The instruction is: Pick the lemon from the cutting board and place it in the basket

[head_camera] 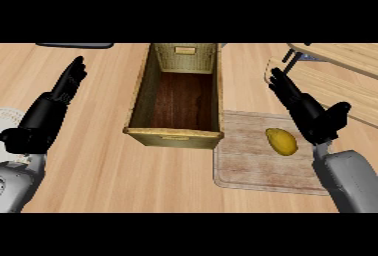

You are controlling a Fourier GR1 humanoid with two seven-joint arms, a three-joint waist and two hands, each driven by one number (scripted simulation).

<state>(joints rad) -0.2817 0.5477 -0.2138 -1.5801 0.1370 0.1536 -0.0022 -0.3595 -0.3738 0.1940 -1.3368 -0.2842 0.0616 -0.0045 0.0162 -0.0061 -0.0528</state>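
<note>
The lemon (281, 141) lies on the cutting board (247, 170), close by the right robot hand (311, 114), which is flat and holds nothing. The left robot hand (50, 107), also flat, is far off.

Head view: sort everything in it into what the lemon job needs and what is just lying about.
Needed: lemon; cutting board under it; basket, beside the board; right hand, open, next to the lemon.
Lying about: wooden furniture at upper right; dark flat thing at the top-left edge; left hand, open, resting at left.
</note>
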